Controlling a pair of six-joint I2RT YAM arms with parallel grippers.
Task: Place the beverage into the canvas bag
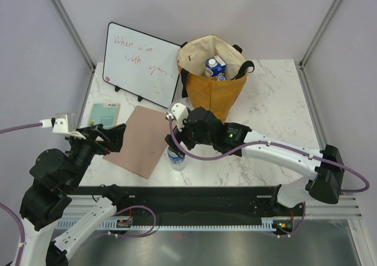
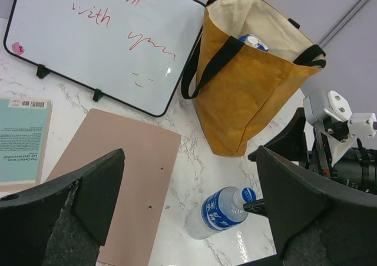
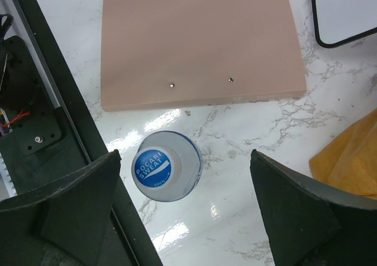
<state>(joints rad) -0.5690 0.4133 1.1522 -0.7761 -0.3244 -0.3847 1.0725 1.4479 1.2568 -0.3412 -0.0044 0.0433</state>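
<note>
The beverage (image 1: 176, 158) is a clear bottle with a blue label and a blue cap. It stands upright on the marble near the front edge, also seen in the left wrist view (image 2: 221, 212). My right gripper (image 1: 175, 141) hangs above it, open. From that wrist the cap (image 3: 154, 167) shows between the jaws, close to the left finger (image 3: 88, 189) and not gripped. The mustard canvas bag (image 1: 219, 98) stands upright behind, mouth open, with a blue-and-white carton (image 1: 215, 63) inside. My left gripper (image 1: 113, 138) is open and empty over the brown board, left of the bottle.
A whiteboard (image 1: 141, 62) with red writing leans at the back left. A flat brown board (image 1: 138, 139) and a teal book (image 1: 105, 114) lie on the left. The black base rail (image 1: 188, 192) runs right in front of the bottle along the table's near edge.
</note>
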